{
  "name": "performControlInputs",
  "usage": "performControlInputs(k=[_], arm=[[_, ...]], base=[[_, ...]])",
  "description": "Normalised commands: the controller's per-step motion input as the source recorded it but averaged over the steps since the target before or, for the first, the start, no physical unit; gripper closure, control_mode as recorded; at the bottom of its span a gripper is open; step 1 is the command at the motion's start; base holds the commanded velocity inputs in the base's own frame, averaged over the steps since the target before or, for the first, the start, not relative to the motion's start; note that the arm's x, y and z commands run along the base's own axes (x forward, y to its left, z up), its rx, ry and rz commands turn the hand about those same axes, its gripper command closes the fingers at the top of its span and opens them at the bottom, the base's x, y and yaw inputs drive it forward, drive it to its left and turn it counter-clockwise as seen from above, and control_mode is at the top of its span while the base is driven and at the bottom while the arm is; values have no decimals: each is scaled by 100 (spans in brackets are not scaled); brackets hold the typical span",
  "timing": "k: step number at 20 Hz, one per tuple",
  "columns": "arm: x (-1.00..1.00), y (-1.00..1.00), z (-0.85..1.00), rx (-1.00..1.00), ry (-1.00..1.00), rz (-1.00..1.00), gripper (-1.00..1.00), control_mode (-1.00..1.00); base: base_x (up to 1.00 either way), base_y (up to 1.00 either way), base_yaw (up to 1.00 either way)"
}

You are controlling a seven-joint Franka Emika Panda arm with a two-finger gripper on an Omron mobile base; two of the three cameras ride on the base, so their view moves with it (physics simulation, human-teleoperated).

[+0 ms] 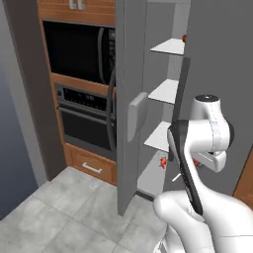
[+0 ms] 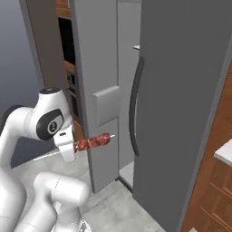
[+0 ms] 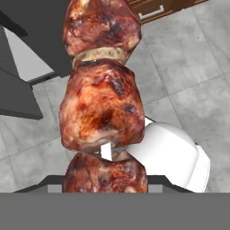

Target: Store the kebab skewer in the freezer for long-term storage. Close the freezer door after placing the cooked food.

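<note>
Brown meat chunks on thin stick: skewer [image 2: 93, 142] light, stiff, greasy. Gripper [image 2: 72, 147] clenched on near end; grip stick.

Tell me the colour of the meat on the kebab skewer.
Mottled reddish-brown on the kebab skewer, clearest in the hand view.

The kebab skewer [image 2: 93, 143] carries glossy reddish-brown meat with dark charred flecks on a pale stick. The freezer door [image 2: 97, 90] is flat mid-grey with a lighter grey raised panel; inside the freezer [image 1: 165, 91] the shelves are white. To the left, a black microwave [image 1: 79, 49] and a dark oven [image 1: 86, 118] sit in orange-brown wood. The floor [image 1: 64, 217] is pale grey tile.
</note>
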Motion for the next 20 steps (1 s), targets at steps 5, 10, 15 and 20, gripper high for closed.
performControlInputs(k=[5,10,15,20], arm=[[0,0,0,0,0,0,100,100],[0,0,0,0,0,0,100,100],[0,0,0,0,0,0,100,100],[0,0,0,0,0,0,100,100]], base=[[78,30,-26],[74,0,-47],[34,32,-39],[23,47,-18]])
